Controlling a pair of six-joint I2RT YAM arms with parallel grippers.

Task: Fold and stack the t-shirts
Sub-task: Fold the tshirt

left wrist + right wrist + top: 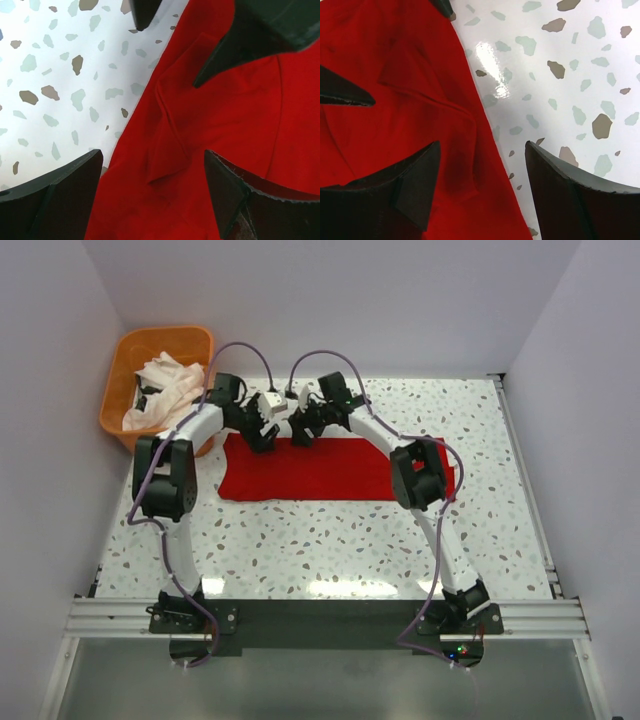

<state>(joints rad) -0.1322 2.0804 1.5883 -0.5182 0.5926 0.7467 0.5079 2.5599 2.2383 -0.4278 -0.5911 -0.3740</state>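
Far edge of the red t-shirt (310, 475) hidden under the arms (372, 430); white t-shirts (165, 385) in the basket (113, 390) too jumbled to count.

Top camera: mounted high behind the arms (165, 480), looking down over the whole table (330, 540). Left wrist camera: aimed down past its fingers (55, 200), very close to the surface; right wrist camera likewise. All three views share the far edge of the shirt (320, 480) and adjoining table.

Red t-shirt (320, 475) of soft matt cloth, creased; surface (330, 540) glossy, smooth, stone-speckled (glare toward six o'clock); basket (165, 333) of orange plastic; jaws matt black, ridged inside.
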